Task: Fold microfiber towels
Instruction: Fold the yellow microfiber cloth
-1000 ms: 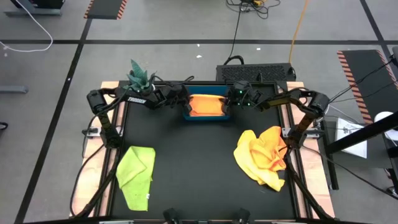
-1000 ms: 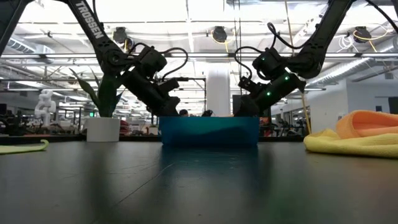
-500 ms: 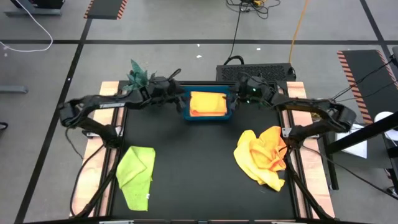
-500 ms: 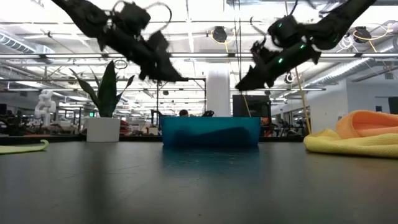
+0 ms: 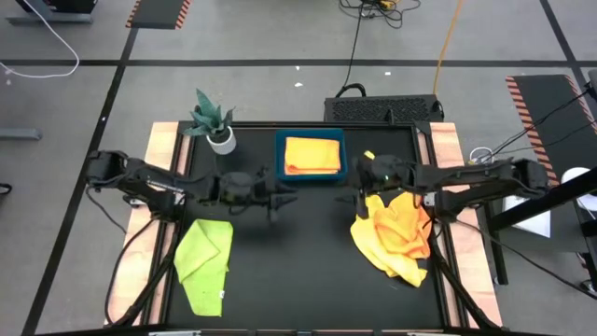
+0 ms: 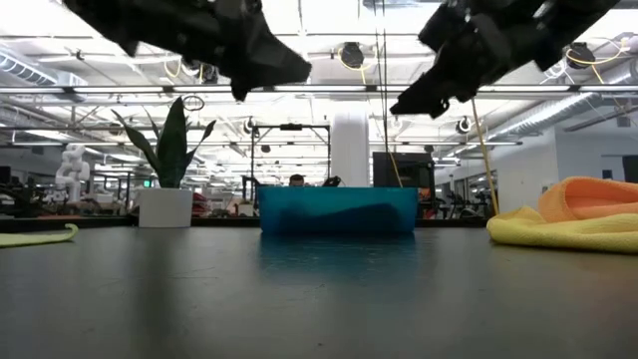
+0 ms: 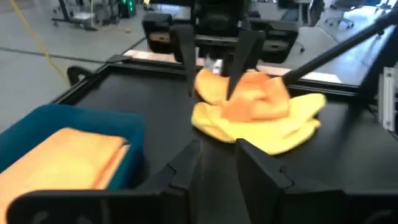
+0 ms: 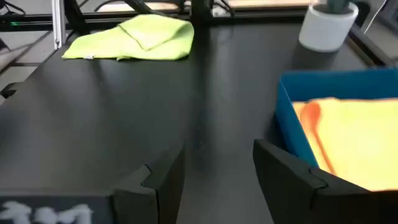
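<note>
High view: we see both arms stretched low across the middle of the counter (image 5: 308, 271). The left claw (image 5: 276, 198) hangs over bare mat, between the blue tray (image 5: 310, 175) and the lime green towel (image 5: 204, 261). The right claw (image 5: 366, 179) sits just beside the crumpled yellow-and-orange towel heap (image 5: 396, 233), near its inner edge. A folded orange towel (image 5: 311, 155) lies inside the tray. A potted plant (image 5: 215, 121) stands at the far left corner.

Low view: we see both claws raised well above the counter, nothing hanging from either. The tray (image 6: 338, 209) stands mid-distance; the heap (image 6: 570, 224) lies at the right edge and a sliver of green towel (image 6: 38, 237) at the left.

Left wrist view: the left claw (image 7: 216, 163) has its fingers parted by a narrow gap, empty. Ahead lies the heap (image 7: 256, 115), with the tray (image 7: 134, 140) and its folded towel (image 7: 68, 162) to one side.

Right wrist view: the right claw (image 8: 217, 165) stands wide apart, holding nothing. It looks toward the green towel (image 8: 134, 38), with the tray (image 8: 292, 134) and plant pot (image 8: 326, 26) beside.

Handling judgement: these cloths look light, soft and floppy; they will sag and bunch. We judge a pinch at a free corner or hem best, one claw per corner, rather than grabbing the bulk of the heap.
</note>
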